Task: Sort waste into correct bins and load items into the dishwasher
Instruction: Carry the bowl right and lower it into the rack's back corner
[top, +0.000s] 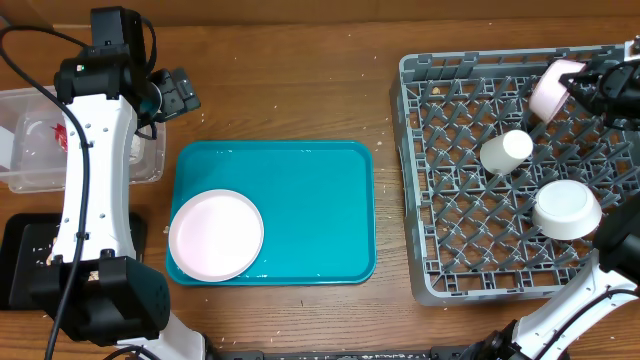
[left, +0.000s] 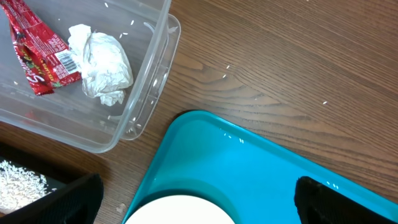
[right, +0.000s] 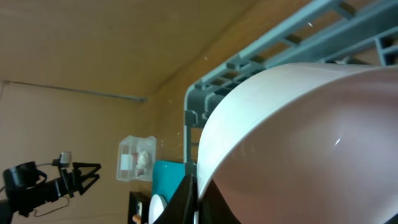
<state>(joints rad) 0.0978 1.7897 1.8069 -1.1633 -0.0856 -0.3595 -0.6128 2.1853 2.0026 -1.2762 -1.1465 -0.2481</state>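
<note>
My left gripper (top: 176, 95) (left: 199, 198) is open and empty, above the back left corner of the teal tray. The pink-white plate (top: 215, 235) (left: 180, 211) lies on that tray's front left. My right gripper (top: 592, 85) (right: 196, 199) is shut on the rim of a pale bowl (top: 553, 88) (right: 298, 143), held tilted over the back right of the grey dish rack (top: 420, 180). A white cup (top: 505, 150) and an upturned white bowl (top: 566, 208) sit in the rack. The clear tub (top: 20, 175) (left: 143, 93) holds the red wrapper (left: 37, 53) and the napkin (left: 102, 65).
The teal tray (top: 310, 200) (left: 261, 174) lies between the tub and the rack. The black tray (top: 20, 265) (left: 25, 186) with white rice sits at the front left, under my left arm. A few rice grains lie on the wooden table.
</note>
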